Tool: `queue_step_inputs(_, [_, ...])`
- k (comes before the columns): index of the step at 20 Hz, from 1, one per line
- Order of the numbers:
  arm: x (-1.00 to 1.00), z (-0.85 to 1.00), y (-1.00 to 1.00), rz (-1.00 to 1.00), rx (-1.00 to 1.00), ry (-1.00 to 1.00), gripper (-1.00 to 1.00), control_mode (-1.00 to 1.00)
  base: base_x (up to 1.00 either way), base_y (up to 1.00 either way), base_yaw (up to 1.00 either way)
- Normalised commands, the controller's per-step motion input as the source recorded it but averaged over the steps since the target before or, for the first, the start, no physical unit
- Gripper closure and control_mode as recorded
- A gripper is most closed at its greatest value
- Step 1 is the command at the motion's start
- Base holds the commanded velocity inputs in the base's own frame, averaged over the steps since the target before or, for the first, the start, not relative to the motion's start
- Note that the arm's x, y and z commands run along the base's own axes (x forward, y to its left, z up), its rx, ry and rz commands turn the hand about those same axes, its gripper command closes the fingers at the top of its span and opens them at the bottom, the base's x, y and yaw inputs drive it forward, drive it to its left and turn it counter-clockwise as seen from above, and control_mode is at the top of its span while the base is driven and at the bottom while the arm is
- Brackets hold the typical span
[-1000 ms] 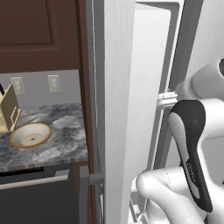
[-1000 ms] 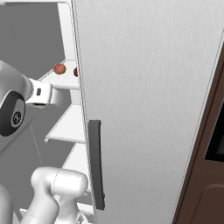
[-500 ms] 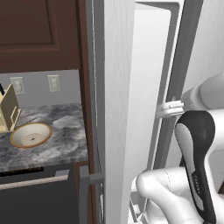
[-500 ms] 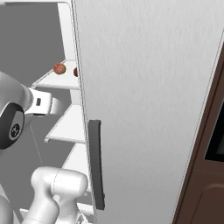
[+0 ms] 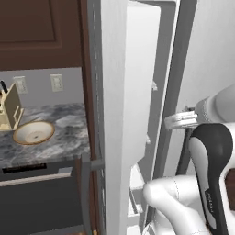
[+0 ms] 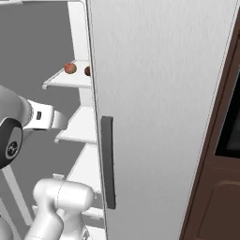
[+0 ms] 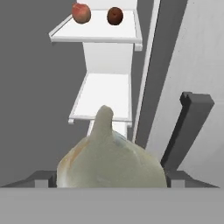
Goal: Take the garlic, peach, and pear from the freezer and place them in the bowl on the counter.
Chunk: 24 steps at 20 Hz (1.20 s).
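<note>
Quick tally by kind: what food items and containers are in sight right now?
Whitish-grey lumpy garlic bulb, between the gripper fingers: 1
Round reddish fruits on the freezer shelf: 2
Cream-white bowl with tan rim on the counter: 1
Total: 4

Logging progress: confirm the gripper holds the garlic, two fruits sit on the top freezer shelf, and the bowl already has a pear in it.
Wrong on the bowl: the left base view shows it empty on the counter. The rest stands: the hand view shows the garlic in the gripper and two fruits on the freezer shelf.
</note>
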Motion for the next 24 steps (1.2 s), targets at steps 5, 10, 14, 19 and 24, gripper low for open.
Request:
queue_step_inputs(5, [0.0,0.0,0.0,0.0,0.0,0.0,1.0,1.0,-0.89,-0.33,-0.11])
queue_step_inputs(10, [0.0,0.0,0.0,0.0,0.0,0.0,1.0,1.0,-0.7,-0.25,-0.14])
queue_step_inputs(14, [0.0,0.0,0.0,0.0,0.0,0.0,1.0,1.0,-0.71,0.28,-0.09])
queue_step_inputs(19, [0.0,0.0,0.0,0.0,0.0,0.0,1.0,1.0,-0.41,0.91,-0.07])
queue_step_inputs(24, [0.0,0.0,0.0,0.0,0.0,0.0,1.0,1.0,-0.06,1.0,-0.03])
